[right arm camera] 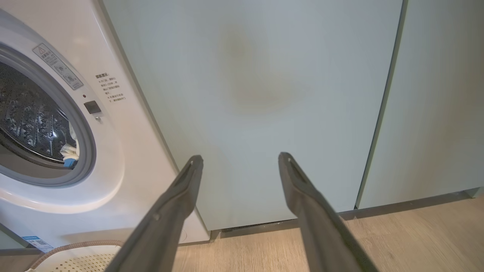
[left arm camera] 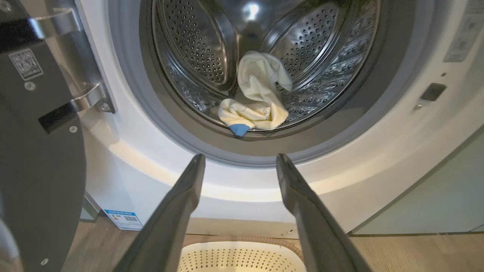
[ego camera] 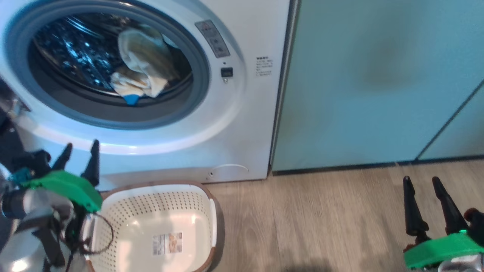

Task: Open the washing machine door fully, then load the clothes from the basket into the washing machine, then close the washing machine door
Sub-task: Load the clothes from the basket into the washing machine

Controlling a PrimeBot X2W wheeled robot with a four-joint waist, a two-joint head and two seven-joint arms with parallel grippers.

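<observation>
with the soft pale yellow clothes in the big white washing machine and the cream perforated plastic basket empty on the floor, seemingly only the open black round door needs closing; left fingers and right fingers gape wide, empty.

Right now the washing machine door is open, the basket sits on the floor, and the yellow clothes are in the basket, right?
Not quite. The clothes lie inside the washing machine, not in the basket; the left wrist view shows it. The door is open and the basket does sit on the floor.
</observation>
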